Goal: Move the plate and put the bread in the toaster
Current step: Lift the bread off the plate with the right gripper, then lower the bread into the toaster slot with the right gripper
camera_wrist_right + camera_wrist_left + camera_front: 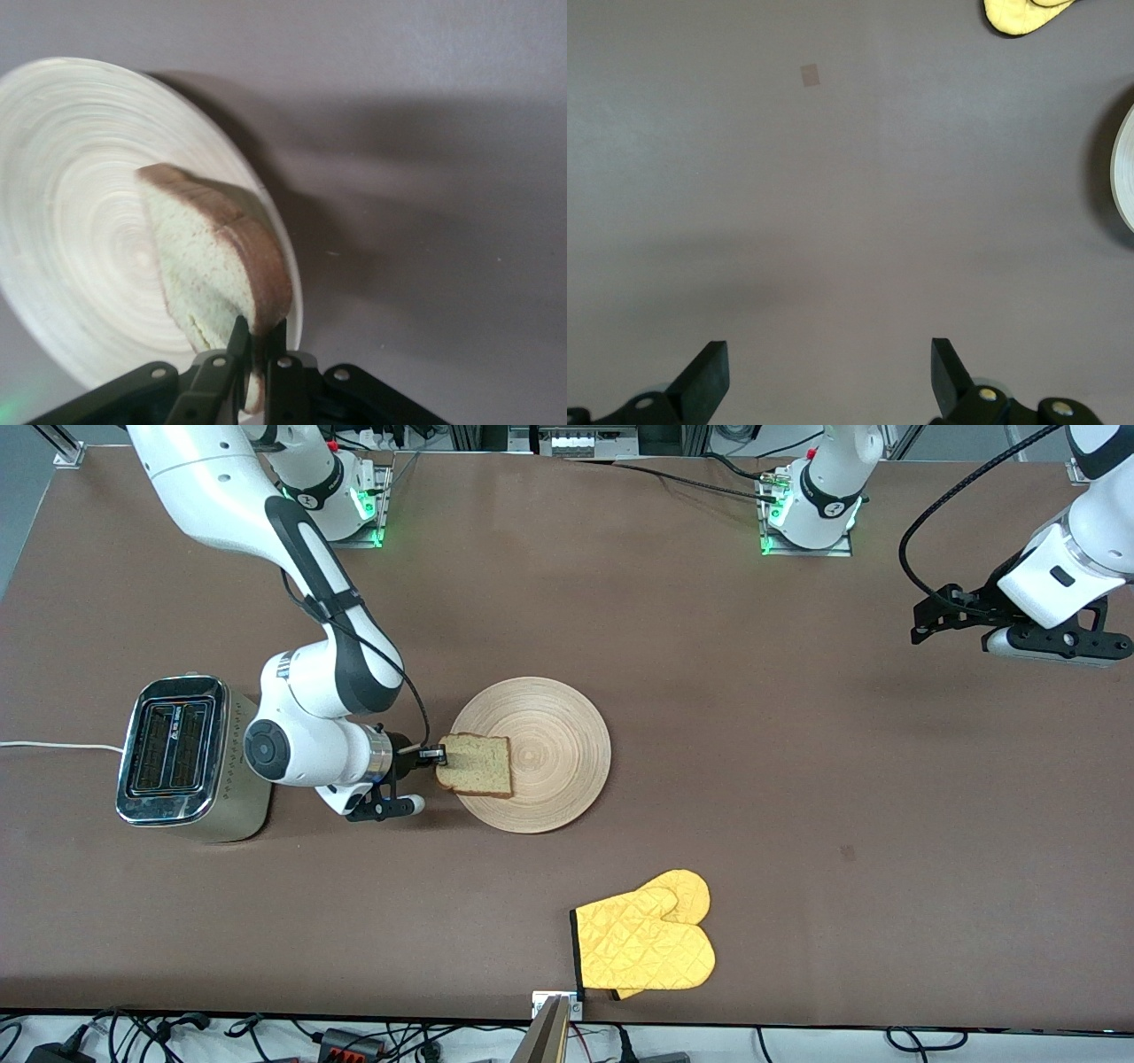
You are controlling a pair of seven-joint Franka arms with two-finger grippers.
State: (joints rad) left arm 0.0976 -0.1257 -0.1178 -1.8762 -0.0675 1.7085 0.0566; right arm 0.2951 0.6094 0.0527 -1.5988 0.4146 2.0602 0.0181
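Right gripper point(436, 755) is pinching the bread point(476, 764) by the crust edge that faces the toaster point(182, 757). In the right wrist view the two fingers point(237, 350) are pressing together on that crust, with the slice point(217, 266) standing out from the fingertips over the plate point(80, 221). The bread is sitting over the part of the plate point(558, 755) toward the right arm's end of the table; from these views I cannot tell whether its lower edge is touching the wood or hanging just clear of it.

The toaster is standing on the table point(797, 779) beside the right arm's wrist, toward the right arm's end, well apart from the plate, slots facing up, white cord point(53, 746) trailing off toward the table edge.

Left gripper point(952, 615) is waiting in the air over bare table at the left arm's end, fingers point(704, 376) spread wide with nothing between them.

A yellow oven mitt point(647, 943) is lying nearer the front camera than the plate, close to the table edge.
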